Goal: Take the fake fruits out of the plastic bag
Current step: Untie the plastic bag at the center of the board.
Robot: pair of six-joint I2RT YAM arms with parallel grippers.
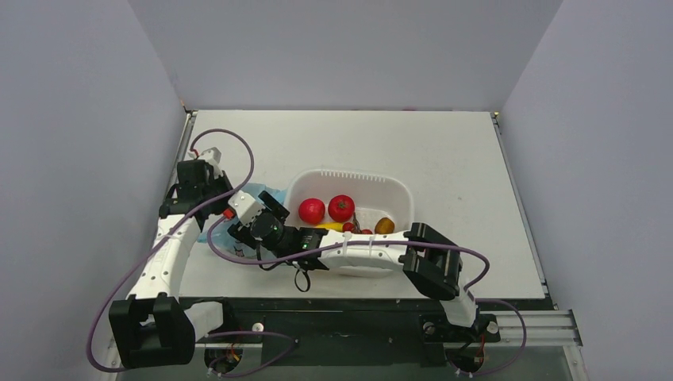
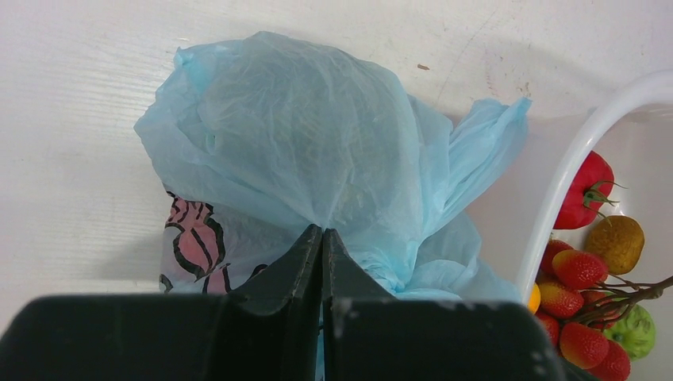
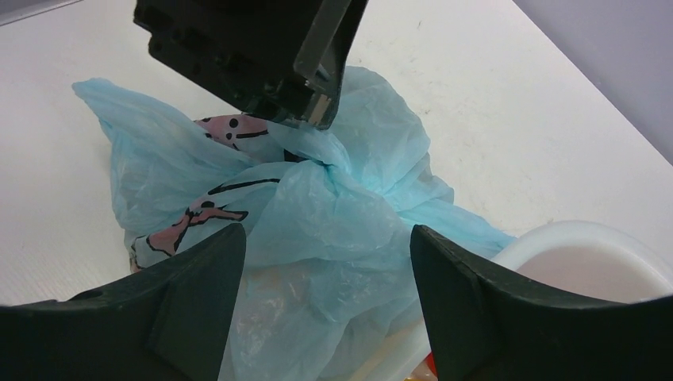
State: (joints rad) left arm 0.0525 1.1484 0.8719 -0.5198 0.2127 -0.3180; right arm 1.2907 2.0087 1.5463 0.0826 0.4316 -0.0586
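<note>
1. The plastic bag (image 2: 301,135) lies on the white table (image 1: 444,151), just beside the left wall of the white tub (image 2: 571,167). It is light blue, with a pink and dark drawing on its lower side.
2. The left gripper (image 2: 323,232) has its fingers pressed together on a gathered fold of the bag, near the top.
3. The right gripper (image 3: 325,234) is spread wide, one finger on each side of the bag. I cannot tell if it touches the plastic.
4. The bag bulges in a rounded form, but the fake fruits I can see are in the tub beside it.
5. Two red round fruits (image 1: 327,209) lie in the tub with other small toy fruit.
6. The film looks thin, soft and crinkly. It will probably stretch and slide between the fingers, not hold its shape, and a hard pull may tear it.
7. The fruits look glossy and round, so I think they are light but slippery, and they may roll when moved.
8. A good place to hold seems to be a bunched fold, where many layers give grip, and for the second hand the loose edge at the mouth.
</note>
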